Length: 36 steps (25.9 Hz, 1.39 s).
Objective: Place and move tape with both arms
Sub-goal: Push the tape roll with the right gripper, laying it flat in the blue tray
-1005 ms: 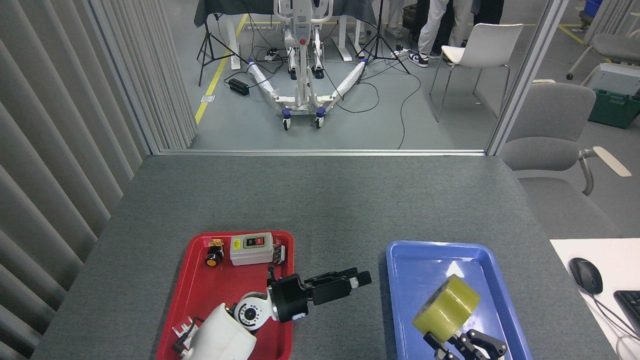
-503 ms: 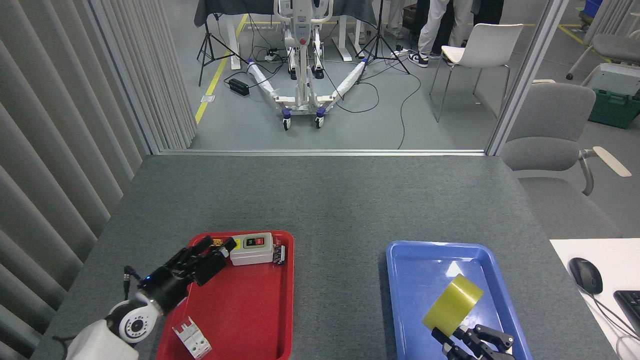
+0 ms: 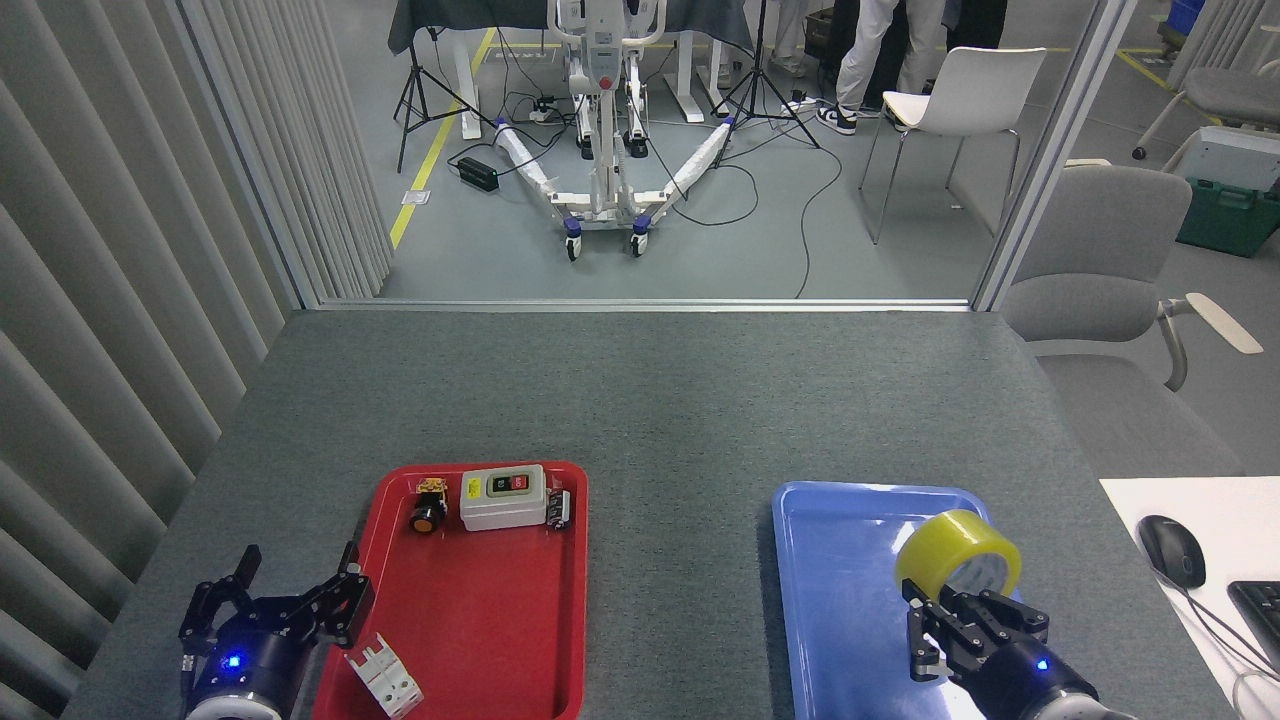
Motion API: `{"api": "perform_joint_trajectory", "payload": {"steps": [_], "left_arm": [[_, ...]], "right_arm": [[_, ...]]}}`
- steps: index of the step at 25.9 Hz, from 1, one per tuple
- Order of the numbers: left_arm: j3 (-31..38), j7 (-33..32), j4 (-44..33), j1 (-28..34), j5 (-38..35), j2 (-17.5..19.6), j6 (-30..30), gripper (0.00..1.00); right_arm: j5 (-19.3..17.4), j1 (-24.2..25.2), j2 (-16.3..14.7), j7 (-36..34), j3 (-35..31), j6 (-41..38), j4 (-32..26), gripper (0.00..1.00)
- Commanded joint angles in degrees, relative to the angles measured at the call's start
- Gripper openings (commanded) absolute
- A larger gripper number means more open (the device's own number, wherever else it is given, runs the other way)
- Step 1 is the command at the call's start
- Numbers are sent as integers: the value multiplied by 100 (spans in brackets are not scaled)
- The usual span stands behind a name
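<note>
Currently the right hand (image 3: 962,610) is clamped on the tape (image 3: 958,556), fingers gripping the roll from its near side and holding it over the far right part of the blue tray (image 3: 830,560), core facing the camera, probably so it can be set down or carried off cleanly. Left hand (image 3: 275,600) hangs with fingers spread apart and nothing in them, at the left edge of the red tray (image 3: 500,610) on the grey table (image 3: 650,400); judged to be drawn back out of the way.
</note>
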Motion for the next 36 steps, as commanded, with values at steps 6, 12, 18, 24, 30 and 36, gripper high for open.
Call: {"api": "perform_joint_trajectory", "payload": {"steps": [6, 12, 18, 24, 30, 36], "left_arm": [[25, 19, -618, 57, 413, -59, -23, 99], [25, 107, -521, 4, 369, -32, -339, 99], [16, 107, -512, 13, 360, -50, -418, 99], [25, 107, -504, 4, 360, -32, -533, 99], [25, 19, -407, -13, 404, -41, -620, 99], [25, 1, -82, -189, 431, -50, -849, 99]], "right_arm": [[-1252, -621, -28, 1587, 301, 1127, -16, 1], [-1428, -850, -46, 2510, 635, 1838, -16, 0], [-1446, -1070, -160, 3064, 714, 2454, 45, 0], [-1446, -1562, -134, 3644, 1136, 3377, 256, 0], [-1384, -1641, -81, 3899, 1286, 3843, 432, 0], [-1270, -1799, -63, 3855, 1312, 4001, 661, 1]]}}
